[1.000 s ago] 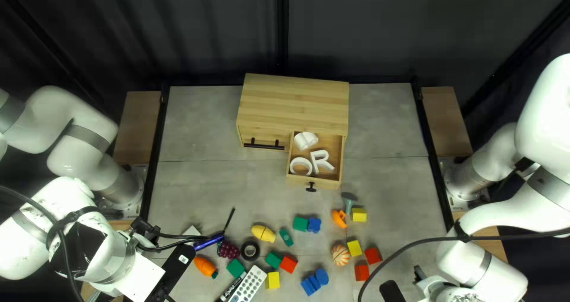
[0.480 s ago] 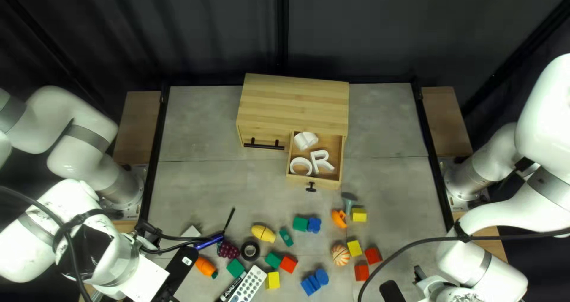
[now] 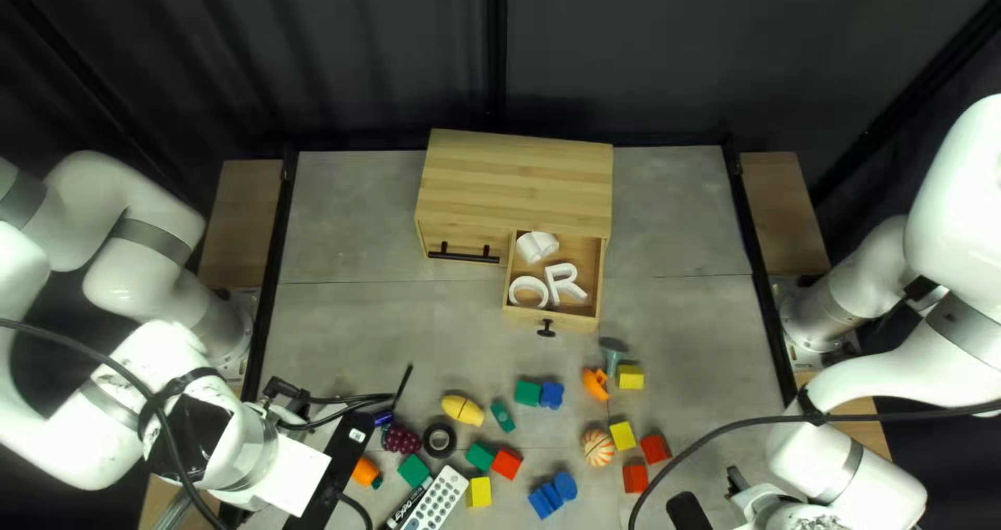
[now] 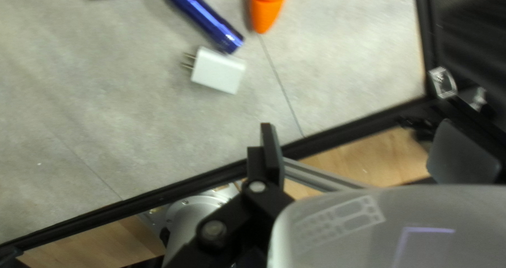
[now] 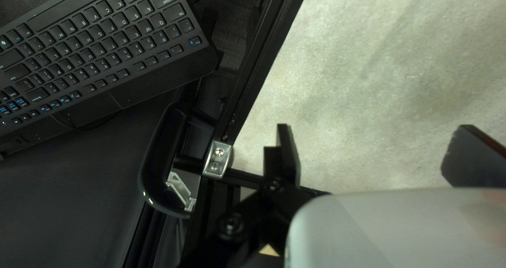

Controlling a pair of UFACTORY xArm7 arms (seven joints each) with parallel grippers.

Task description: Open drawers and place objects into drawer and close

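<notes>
So my left gripper (image 3: pixel 336 462) is hanging over the bench (image 3: pixel 334 217) with its fingers spread apart and nothing gripped. A white charger (image 4: pixel 217 70) lies ahead of it, not touching, with a blue flashlight (image 4: pixel 200 12) right next to the charger and an orange carrot (image 4: pixel 268 7) farther out.

The right gripper (image 3: pixel 688 511) is down by the near edge, fingers also wide apart and holding nothing, well away from the cabinet (image 3: pixel 521 165). The cabinet's right drawer (image 3: pixel 568 322) is pulled out; the left drawer (image 3: pixel 438 236) is pushed in.

Quick count: three white pieces in the pulled-out drawer (an O (image 3: pixel 515 291), an R (image 3: pixel 553 284) and one whose letter I can't make out (image 3: pixel 538 245)). Loose on the bench, I get three red blocks (image 3: pixel 655 448), three yellow blocks (image 3: pixel 630 377), one remote (image 3: pixel 436 499), one black roll (image 3: pixel 429 441), one bunch of grapes (image 3: pixel 400 439), one lemon (image 3: pixel 462 409) and one striped ball (image 3: pixel 597 448).

Funny bit: the charger only shows in the left wrist view, and the top left view just gets a sliver of the flashlight. The right wrist view is the only one with the black keyboard (image 5: pixel 95 46), over past the bench's black rail (image 5: pixel 263 62).
</notes>
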